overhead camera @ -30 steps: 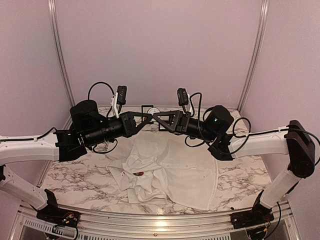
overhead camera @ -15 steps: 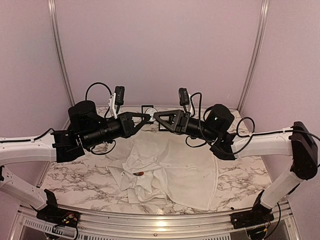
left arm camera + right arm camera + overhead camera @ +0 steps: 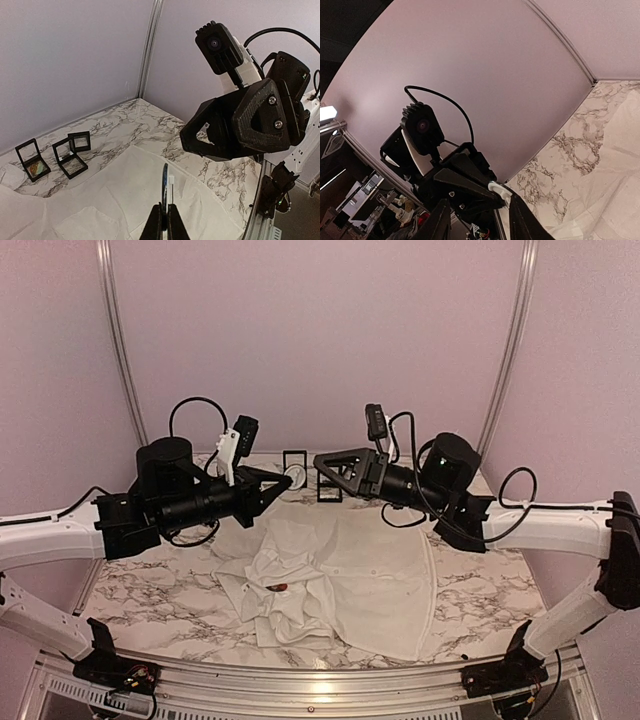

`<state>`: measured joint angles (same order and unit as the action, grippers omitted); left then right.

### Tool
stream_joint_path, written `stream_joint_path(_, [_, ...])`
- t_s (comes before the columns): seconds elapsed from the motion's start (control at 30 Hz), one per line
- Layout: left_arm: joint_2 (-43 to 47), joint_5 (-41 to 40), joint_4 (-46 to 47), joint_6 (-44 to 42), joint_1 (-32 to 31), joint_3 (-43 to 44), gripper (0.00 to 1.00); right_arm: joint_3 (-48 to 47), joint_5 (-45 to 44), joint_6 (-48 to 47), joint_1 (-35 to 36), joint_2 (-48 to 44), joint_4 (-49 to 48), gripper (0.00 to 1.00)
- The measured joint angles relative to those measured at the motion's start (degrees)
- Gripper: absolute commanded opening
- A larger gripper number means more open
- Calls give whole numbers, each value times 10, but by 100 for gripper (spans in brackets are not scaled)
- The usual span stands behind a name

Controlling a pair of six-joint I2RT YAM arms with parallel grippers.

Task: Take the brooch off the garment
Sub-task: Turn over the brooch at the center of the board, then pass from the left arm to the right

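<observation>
Brooch [image 3: 281, 586] off crumpled garment [image 3: 375, 575]; left fingers [image 3: 156, 227] closed on the brooch, right fingers [image 3: 522, 222] apart, both aloft above the garment.

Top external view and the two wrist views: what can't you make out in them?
Small reddish-brown patch on the garment: top view, too small to show shape; outside both wrist views.
Crumpled white cloth shirt: top view, collar and pocket lost in its own folds.
Small black square frames: left wrist view, contents too small to identify.
</observation>
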<state>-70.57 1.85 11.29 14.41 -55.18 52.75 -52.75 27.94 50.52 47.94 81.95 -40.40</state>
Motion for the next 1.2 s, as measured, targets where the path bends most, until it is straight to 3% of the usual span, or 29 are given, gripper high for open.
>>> stream_joint_path(0.27, [16, -69, -34, -240, -10, 25, 0, -36, 4, 6, -14, -8, 83, 36])
stream_joint_path(0.5, [34, -157, -8, -515, -68, 7, 0, -77, 14, 9, -28, -15, 167, 35])
stream_joint_path(0.7, [32, -236, 73, -742, -111, -59, 0, -103, 26, 9, -28, -15, 212, 33])
stream_joint_path(0.93, [-1, -311, 257, -986, -152, -154, 0, -109, 55, 9, -28, 3, 241, 32])
stream_joint_path(1.2, [-35, -337, 403, -1140, -180, -194, 0, -140, 76, -9, -16, 50, 279, 30])
